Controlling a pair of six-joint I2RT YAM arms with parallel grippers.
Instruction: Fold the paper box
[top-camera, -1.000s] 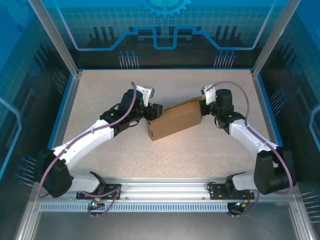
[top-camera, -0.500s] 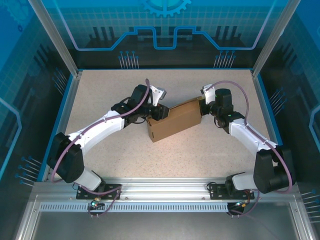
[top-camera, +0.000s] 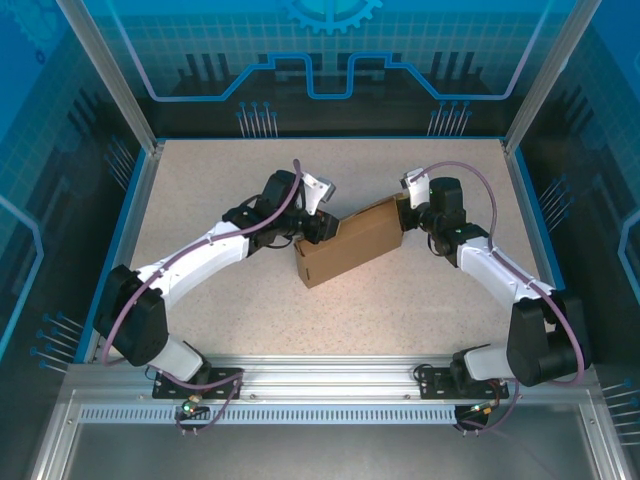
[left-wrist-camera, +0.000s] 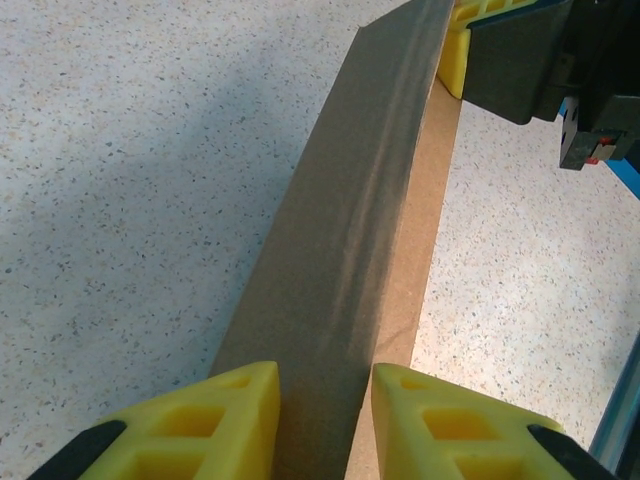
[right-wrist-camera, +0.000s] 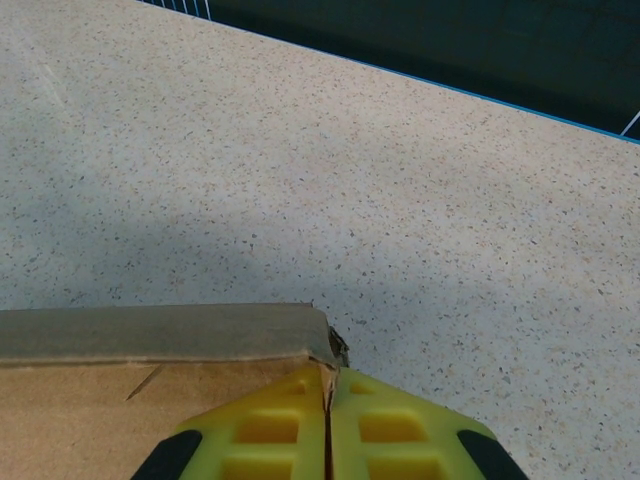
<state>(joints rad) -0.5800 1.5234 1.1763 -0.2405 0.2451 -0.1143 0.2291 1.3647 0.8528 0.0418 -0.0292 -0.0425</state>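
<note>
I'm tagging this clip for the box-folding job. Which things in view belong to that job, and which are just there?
Part of the job:
paper box
left gripper, closing on one end of the box
right gripper, shut on the box's other end

Just there, no loose clutter:
speckled table
metal rail at the near edge
blue enclosure panels

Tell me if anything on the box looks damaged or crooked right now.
One minor flaw: on the paper box, the corner beside the right hand looks frayed and slightly crushed in the right wrist view. Nothing else stands out.
</note>
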